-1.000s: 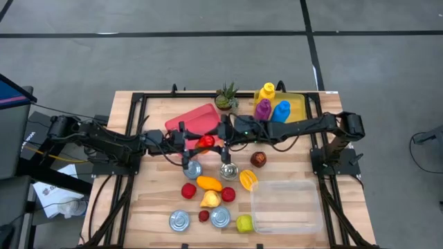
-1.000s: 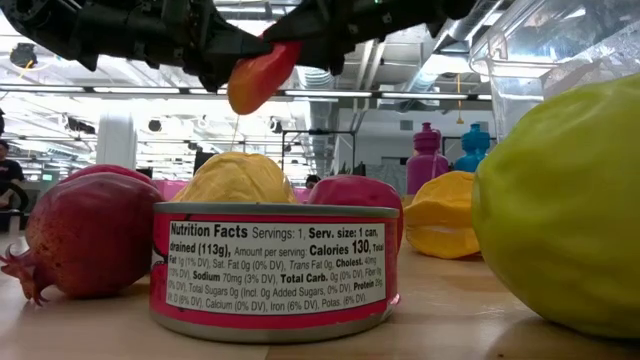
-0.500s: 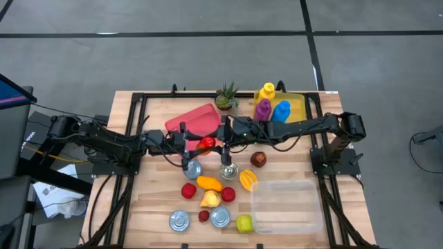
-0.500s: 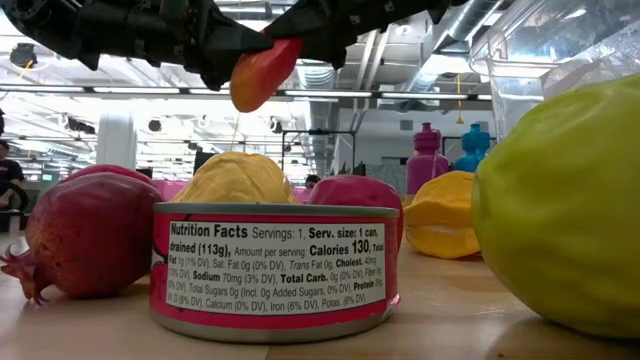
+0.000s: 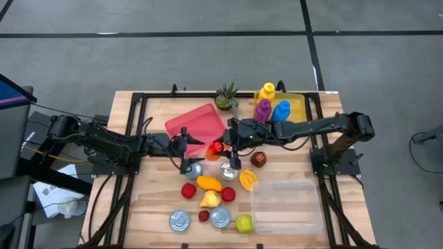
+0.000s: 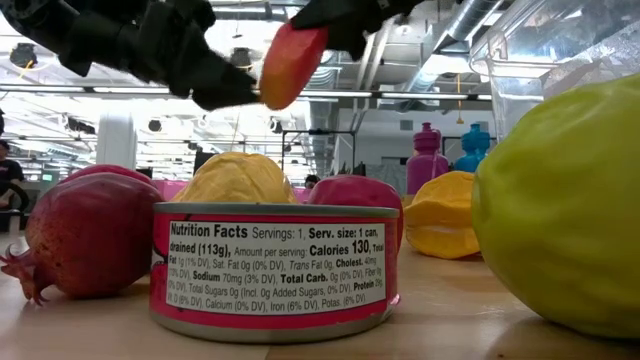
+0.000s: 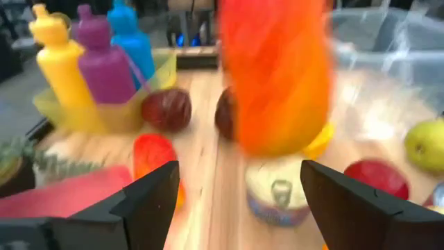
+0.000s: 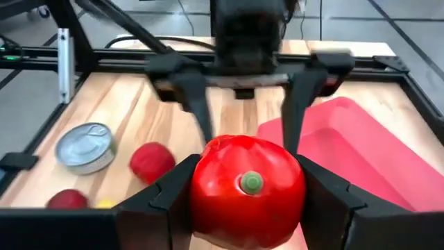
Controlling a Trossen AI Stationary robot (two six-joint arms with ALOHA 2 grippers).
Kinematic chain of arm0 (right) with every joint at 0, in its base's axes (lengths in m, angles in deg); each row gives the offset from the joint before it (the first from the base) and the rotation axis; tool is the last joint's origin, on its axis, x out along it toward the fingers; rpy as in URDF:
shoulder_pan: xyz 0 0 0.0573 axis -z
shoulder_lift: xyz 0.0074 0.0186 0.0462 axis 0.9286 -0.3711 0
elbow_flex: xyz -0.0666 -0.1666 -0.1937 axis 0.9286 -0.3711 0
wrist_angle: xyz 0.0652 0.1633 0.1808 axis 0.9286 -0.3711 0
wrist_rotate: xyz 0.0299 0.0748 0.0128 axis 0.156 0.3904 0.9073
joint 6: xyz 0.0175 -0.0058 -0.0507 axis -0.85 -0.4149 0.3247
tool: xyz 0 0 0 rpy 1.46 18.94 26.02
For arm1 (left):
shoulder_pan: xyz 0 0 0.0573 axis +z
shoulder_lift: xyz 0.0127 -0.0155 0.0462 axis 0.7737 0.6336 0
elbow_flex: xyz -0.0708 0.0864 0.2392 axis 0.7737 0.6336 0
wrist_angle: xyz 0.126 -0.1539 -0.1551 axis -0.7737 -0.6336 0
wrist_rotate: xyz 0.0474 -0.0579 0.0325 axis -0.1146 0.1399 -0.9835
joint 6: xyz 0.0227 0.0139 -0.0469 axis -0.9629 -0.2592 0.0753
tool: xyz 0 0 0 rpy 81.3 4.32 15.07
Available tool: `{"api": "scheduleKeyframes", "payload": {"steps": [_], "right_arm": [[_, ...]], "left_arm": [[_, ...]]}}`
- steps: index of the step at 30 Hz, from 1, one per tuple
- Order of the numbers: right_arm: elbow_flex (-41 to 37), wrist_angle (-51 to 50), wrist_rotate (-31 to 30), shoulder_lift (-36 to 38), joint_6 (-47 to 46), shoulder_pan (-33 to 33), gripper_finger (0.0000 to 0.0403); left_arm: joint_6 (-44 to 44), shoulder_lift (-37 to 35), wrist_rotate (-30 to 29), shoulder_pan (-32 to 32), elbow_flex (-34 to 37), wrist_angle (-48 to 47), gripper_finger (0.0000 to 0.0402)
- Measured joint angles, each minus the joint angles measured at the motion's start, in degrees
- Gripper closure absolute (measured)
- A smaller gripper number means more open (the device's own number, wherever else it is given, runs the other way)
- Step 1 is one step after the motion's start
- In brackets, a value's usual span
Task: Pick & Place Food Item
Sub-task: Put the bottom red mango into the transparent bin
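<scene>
A red-orange pepper (image 5: 216, 147) with a green stem (image 8: 251, 182) hangs above the middle of the table, with my right gripper (image 5: 223, 146) shut on it. The low view shows the pepper (image 6: 291, 64) high above the cans. My left gripper (image 5: 185, 150) stands open just to the table's left of the pepper, and nothing lies between its fingers (image 8: 199, 104). In the left wrist view the pepper (image 7: 276, 76) shows blurred, beyond and above that gripper's spread fingers (image 7: 149, 201). My right gripper pinches the pepper's two opposite sides (image 8: 202, 198) between its two fingers, with the stem end facing back toward the wrist. The fingers come from the table's right, slanting a little downward. The pepper is lifted clear of the table.
A pink tray (image 5: 197, 121) lies behind the grippers. Cans (image 5: 193, 169), several fruits (image 5: 208, 183) and a clear container (image 5: 287, 204) fill the near half. A yellow bin with three bottles (image 5: 273, 107) and a small plant (image 5: 225, 97) stand at the far edge.
My left gripper has opened and let go of the pepper, and its fingers have tipped downward. My right gripper, holding the pepper, has carried it up and toward the table's right, away from the left fingers.
</scene>
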Motion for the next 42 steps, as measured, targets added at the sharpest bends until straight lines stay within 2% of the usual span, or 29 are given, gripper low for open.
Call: {"api": "scheduleKeyframes", "payload": {"steps": [7,14,24,30,35,38,42], "right_arm": [[0.1,-12.6,-1.5,6.4,-4.9,-2.3,0.0216],[0.0,-24.5,-3.8,12.3,-10.9,-7.9,0.0216],[0.0,-33.2,-4.0,15.6,-19.5,-19.2,0.0216],[0.0,-34.0,-4.3,17.7,-24.5,-24.6,0.0216],[0.0,-36.3,-6.7,17.7,-28.0,-28.1,0.0218],[0.0,-38.8,-9.0,15.2,-28.9,-29.2,0.0219],[0.0,-38.9,-9.1,11.0,-29.0,-29.5,0.0219]], "left_arm": [[0.2,0.0,0.1,0.0,0.0,-0.2,0.0108],[0.3,0.0,0.2,0.0,0.0,-0.2,0.0108],[0.3,0.0,0.2,0.1,0.0,-0.2,0.0108],[0.7,0.0,0.3,0.1,0.0,-0.2,0.0108],[1.7,0.0,0.3,0.1,0.0,-0.2,0.0108],[2.2,0.0,0.4,0.1,0.0,-0.2,0.0108],[2.2,0.0,0.5,0.1,0.0,-0.2,0.0108]]}}
